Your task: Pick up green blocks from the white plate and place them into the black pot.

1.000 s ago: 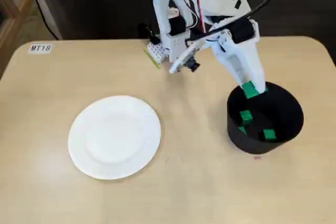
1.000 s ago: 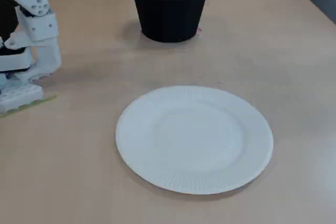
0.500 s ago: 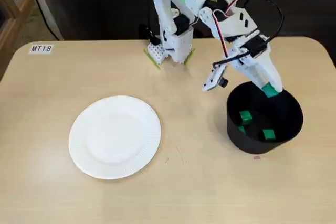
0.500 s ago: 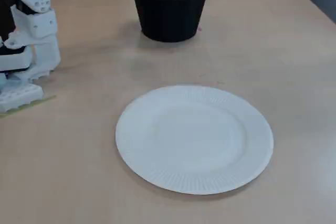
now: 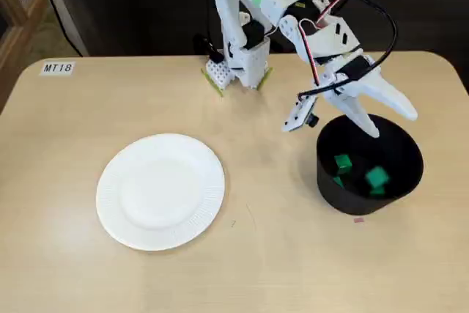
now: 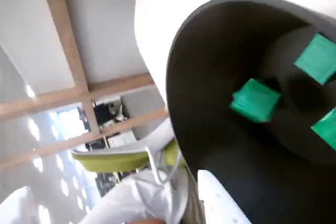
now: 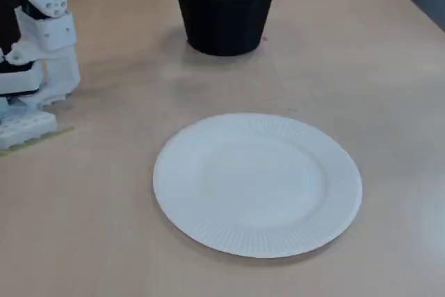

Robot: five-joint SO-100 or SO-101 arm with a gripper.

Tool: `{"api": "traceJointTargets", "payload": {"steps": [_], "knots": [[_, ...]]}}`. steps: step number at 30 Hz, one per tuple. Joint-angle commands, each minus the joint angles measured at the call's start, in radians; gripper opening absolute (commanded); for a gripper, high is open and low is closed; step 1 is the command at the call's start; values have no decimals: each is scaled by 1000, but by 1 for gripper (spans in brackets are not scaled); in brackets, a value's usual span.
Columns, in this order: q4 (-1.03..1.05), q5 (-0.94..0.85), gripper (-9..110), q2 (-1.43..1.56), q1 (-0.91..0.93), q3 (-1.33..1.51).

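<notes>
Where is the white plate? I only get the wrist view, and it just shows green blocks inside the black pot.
Observer: In a fixed view the white plate lies to the left of the black pot, apart from it.
Operator: Is anything on it?
Observer: Nothing. It is bare in both fixed views.
Operator: Is my pincer open?
Observer: Yes. The pincer is spread open above the pot and holds nothing.
</notes>
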Motion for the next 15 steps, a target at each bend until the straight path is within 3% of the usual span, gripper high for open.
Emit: {"api": "traceJointTargets", "payload": {"steps": [1, 3, 5, 9, 15], "knots": [[14, -11, 38, 74, 21, -14], [25, -2, 24, 110, 37, -15], [60, 28, -1, 160, 71, -18], [304, -3, -2, 282, 199, -103], [802, -89, -2, 301, 471, -460]]}}
